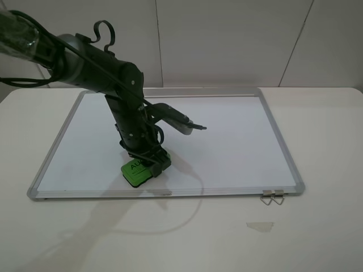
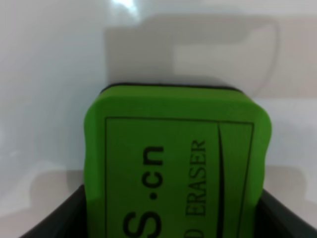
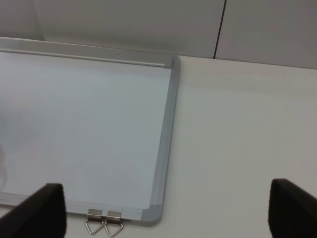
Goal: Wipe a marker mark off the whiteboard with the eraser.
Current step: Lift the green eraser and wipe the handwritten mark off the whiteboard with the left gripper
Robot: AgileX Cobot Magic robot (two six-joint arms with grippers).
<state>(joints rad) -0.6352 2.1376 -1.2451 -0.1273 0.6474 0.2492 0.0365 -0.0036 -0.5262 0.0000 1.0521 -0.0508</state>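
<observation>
Firstly, bright green oblong block eraser [image 2: 178, 163]: dark print on top reads "S.cn" and "ERASER" inside a thin rectangular outline; the exterior view shows only "AU". Position: flat on the large white metal-framed whiteboard [image 1: 238, 147], by its near edge, left of centre. Left gripper [image 1: 148, 161]: black, clamped on the eraser, 1 finger at either side. Right gripper [image 3: 166, 210]: fingers spread wide, holding nothing; the board's near right corner and 2 silver binder clips [image 3: 104, 223] show between them.

The eraser [image 2: 178, 163] reads "S.cn" and, seemingly, "ERASER".
</observation>
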